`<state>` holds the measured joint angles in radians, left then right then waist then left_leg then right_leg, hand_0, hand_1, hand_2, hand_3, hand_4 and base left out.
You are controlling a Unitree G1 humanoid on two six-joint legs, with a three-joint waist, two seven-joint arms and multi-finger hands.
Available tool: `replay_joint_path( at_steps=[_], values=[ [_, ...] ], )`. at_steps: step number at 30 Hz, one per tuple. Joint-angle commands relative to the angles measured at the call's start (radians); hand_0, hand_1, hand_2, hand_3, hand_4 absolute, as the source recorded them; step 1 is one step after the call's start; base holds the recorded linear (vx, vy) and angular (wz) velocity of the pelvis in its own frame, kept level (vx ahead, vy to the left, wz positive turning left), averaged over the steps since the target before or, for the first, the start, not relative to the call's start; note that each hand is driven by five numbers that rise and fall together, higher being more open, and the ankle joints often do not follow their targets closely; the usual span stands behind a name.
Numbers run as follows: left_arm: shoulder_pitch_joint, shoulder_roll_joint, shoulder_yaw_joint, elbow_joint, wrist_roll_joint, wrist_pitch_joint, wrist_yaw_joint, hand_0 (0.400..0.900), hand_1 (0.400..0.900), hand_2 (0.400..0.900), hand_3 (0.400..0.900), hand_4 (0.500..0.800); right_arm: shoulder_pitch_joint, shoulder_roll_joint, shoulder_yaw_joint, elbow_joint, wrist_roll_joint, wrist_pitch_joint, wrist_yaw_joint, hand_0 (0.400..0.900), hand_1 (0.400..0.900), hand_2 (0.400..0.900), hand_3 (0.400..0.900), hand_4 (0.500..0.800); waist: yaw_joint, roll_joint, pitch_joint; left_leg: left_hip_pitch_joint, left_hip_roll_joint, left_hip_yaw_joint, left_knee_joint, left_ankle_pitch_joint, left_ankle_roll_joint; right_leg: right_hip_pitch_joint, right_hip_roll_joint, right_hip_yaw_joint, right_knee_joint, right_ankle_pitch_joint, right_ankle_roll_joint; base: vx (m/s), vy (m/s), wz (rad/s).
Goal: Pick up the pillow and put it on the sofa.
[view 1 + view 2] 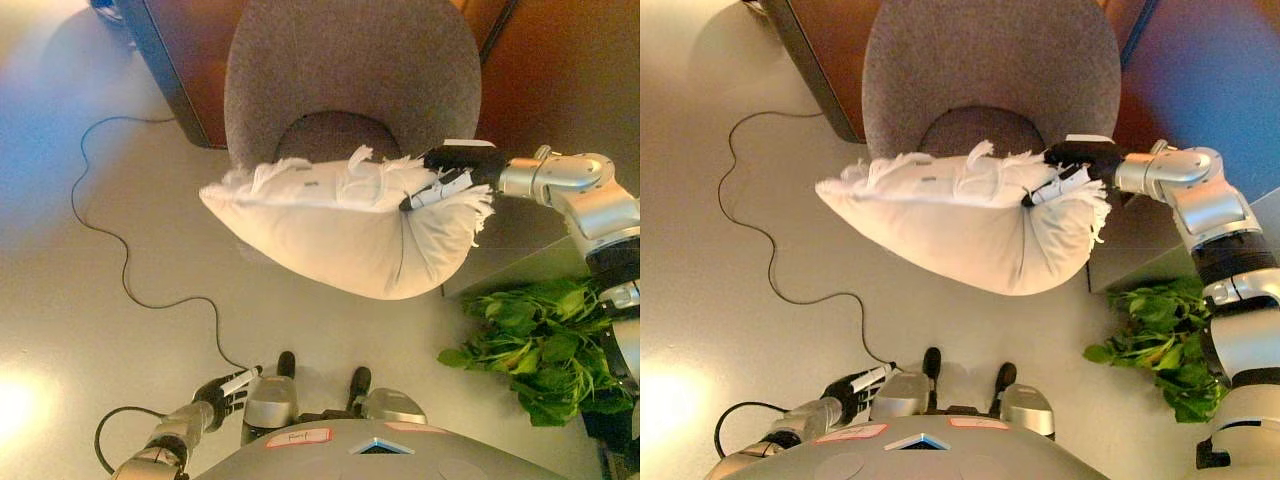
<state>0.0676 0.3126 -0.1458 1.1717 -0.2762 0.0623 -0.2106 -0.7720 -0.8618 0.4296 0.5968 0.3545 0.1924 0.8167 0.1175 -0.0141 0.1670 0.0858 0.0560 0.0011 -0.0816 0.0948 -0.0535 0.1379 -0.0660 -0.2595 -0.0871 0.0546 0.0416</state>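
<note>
1. You see the soft white pillow with fringed edges point(340, 235) held in the air, in front of the grey upholstered round-backed sofa chair point(350, 70); its fringed top edge is near the seat point(335, 135), and the pillow is not yet resting on it

2. Your right hand point(450, 172) is curled round the right end of the pillow, on the top edge, and pinches the cloth there; the rest of the pillow hangs down and to the left from this grip

3. The long axis of the pillow goes left to right across the view, so it is parallel to the front of the chair; the seat lies just beyond the pillow, away from the robot

4. I judge that the coming move is to carry the pillow forward, over the seat edge, before you let go; the free left end may sag or catch on the front of the seat

5. Your left hand point(228, 390) is low at the lower left, well apart from the pillow, with relaxed fingers and holding nothing; the right hand is clearly the nearer one

6. A small tag on the pillow cloth point(308, 182) is too small to read

7. A green leafy plant point(535, 350) stands on the floor at the right, under the right arm
</note>
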Motion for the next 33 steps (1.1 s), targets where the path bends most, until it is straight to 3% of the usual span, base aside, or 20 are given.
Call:
replay_joint_path(
  at_steps=[1,6,17,23,24,25,26,33],
  values=[
    [0.002,0.046,-0.068,0.053,0.035,-0.01,-0.021,0.9,0.9,0.9,0.9,0.8,-0.276,0.018,-0.026,0.08,0.239,-0.011,-0.01,0.4,0.4,0.4,0.4,0.5,0.058,-0.049,-0.104,-0.01,-0.019,-0.015,0.022,-0.114,-0.032,0.014,-0.017,-0.03,0.029,-0.091,0.044,0.1,-0.025,0.2],
    [0.015,0.057,-0.093,0.049,0.038,-0.032,-0.031,0.9,0.9,0.9,0.9,0.8,-0.341,0.032,-0.017,0.25,0.21,-0.002,-0.019,0.4,0.4,0.4,0.4,0.5,0.093,-0.032,-0.091,-0.02,-0.018,-0.041,0.018,-0.105,-0.035,0.018,-0.019,-0.051,0.019,-0.09,0.044,0.05,-0.035,0.22],
    [-0.018,0.092,-0.143,-0.032,-0.044,-0.109,-0.055,0.9,0.9,0.9,0.9,0.8,-0.521,0.0,0.003,0.528,0.224,0.045,-0.168,0.4,0.4,0.4,0.4,0.5,0.143,0.057,0.01,-0.131,-0.027,-0.099,0.016,-0.057,-0.045,-0.068,-0.042,-0.084,0.033,-0.083,0.039,-0.14,-0.041,0.19],
    [-0.016,0.099,-0.159,-0.099,-0.099,-0.13,-0.059,0.9,0.9,0.9,0.9,0.8,-0.607,-0.037,-0.002,0.622,0.202,0.079,-0.34,0.4,0.4,0.4,0.4,0.5,0.15,0.107,0.055,-0.159,-0.025,-0.102,0.015,-0.052,-0.056,-0.099,-0.059,-0.095,0.046,-0.09,0.035,-0.11,-0.009,0.09],
    [-0.016,0.101,-0.159,-0.105,-0.111,-0.134,-0.059,0.9,0.9,0.9,0.9,0.8,-0.624,-0.053,-0.001,0.637,0.177,0.086,-0.433,0.4,0.4,0.4,0.4,0.5,0.148,0.114,0.059,-0.164,-0.024,-0.101,0.014,-0.049,-0.059,-0.105,-0.061,-0.095,0.049,-0.091,0.033,-0.09,0.02,0.08],
    [-0.016,0.1,-0.156,-0.111,-0.121,-0.133,-0.059,0.9,0.9,0.9,0.9,0.8,-0.63,-0.063,-0.002,0.646,0.161,0.099,-0.516,0.845,0.845,0.845,0.845,0.767,0.145,0.119,0.062,-0.165,-0.024,-0.1,0.014,-0.047,-0.06,-0.108,-0.063,-0.095,0.05,-0.09,0.034,-0.08,0.03,0.02],
    [-0.012,0.094,-0.151,-0.115,-0.126,-0.143,-0.052,0.9,0.9,0.9,0.9,0.8,-0.635,-0.07,-0.006,0.648,0.159,0.116,-0.523,0.9,0.9,0.9,0.9,0.8,0.143,0.125,0.067,-0.164,-0.025,-0.099,0.013,-0.046,-0.061,-0.109,-0.064,-0.095,0.053,-0.09,0.036,-0.06,0.032,-0.04],
    [-0.007,0.105,-0.144,-0.136,-0.138,-0.127,-0.049,0.9,0.9,0.9,0.9,0.8,-0.703,-0.127,0.049,0.674,0.139,0.152,-0.565,0.9,0.9,0.9,0.9,0.8,0.135,0.124,0.062,-0.162,-0.02,-0.089,0.012,-0.042,-0.067,-0.115,-0.07,-0.097,0.056,-0.089,0.037,-0.01,0.007,-0.03]
  ],
)
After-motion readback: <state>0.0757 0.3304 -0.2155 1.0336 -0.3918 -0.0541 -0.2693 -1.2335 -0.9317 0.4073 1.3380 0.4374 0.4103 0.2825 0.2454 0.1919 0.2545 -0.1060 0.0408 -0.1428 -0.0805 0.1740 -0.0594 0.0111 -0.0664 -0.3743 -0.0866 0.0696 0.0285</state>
